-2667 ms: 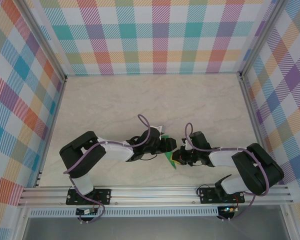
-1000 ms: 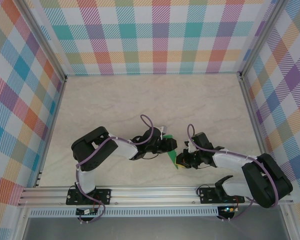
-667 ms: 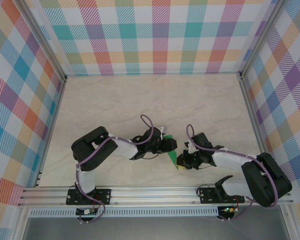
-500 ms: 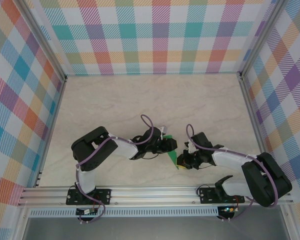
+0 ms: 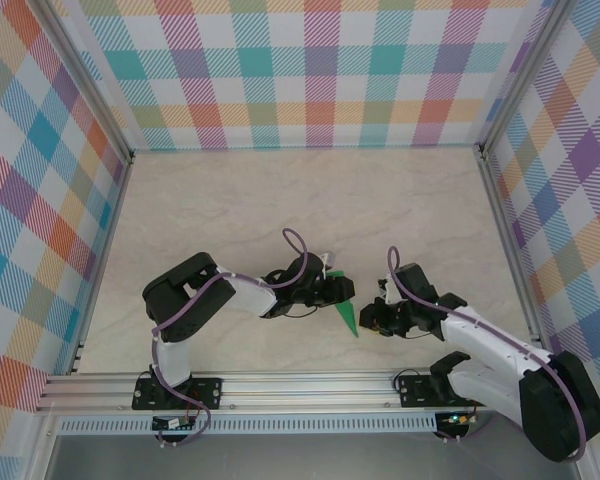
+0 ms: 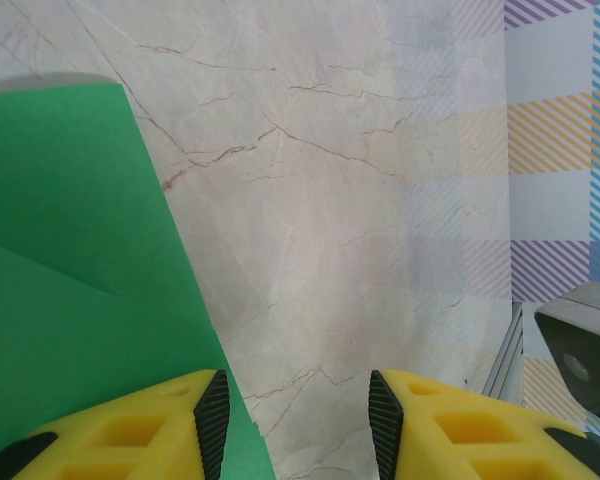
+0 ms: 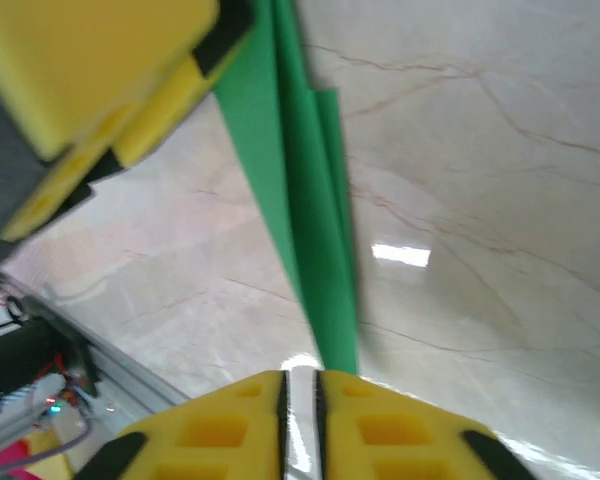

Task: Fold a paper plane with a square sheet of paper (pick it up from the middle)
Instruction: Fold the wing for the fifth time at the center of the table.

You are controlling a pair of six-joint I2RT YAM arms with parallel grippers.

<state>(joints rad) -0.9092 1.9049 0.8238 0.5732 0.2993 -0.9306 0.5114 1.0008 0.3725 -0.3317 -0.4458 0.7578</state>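
The paper plane (image 5: 348,316) is a narrow bright green folded wedge lying on the table between the two grippers, its point toward the front rail. My left gripper (image 5: 340,291) sits at its wide far end. In the left wrist view the jaws (image 6: 298,410) stand open over bare marble, and the green paper (image 6: 70,280) runs under the left finger. My right gripper (image 5: 374,318) is just right of the paper's point. Its fingers (image 7: 300,385) leave only a thin slit with nothing in it. The paper (image 7: 300,200) stretches from beside them up to the left gripper's yellow finger (image 7: 100,70).
The marble table (image 5: 280,200) is boxed in by checked walls at the back and both sides. An aluminium rail (image 5: 300,390) runs along the front edge, close to the paper's point. Purple cables loop over both arms.
My right gripper has backed off to the right, away from the paper's point, and its arm has swung lower right. The left arm and the paper have stayed put.
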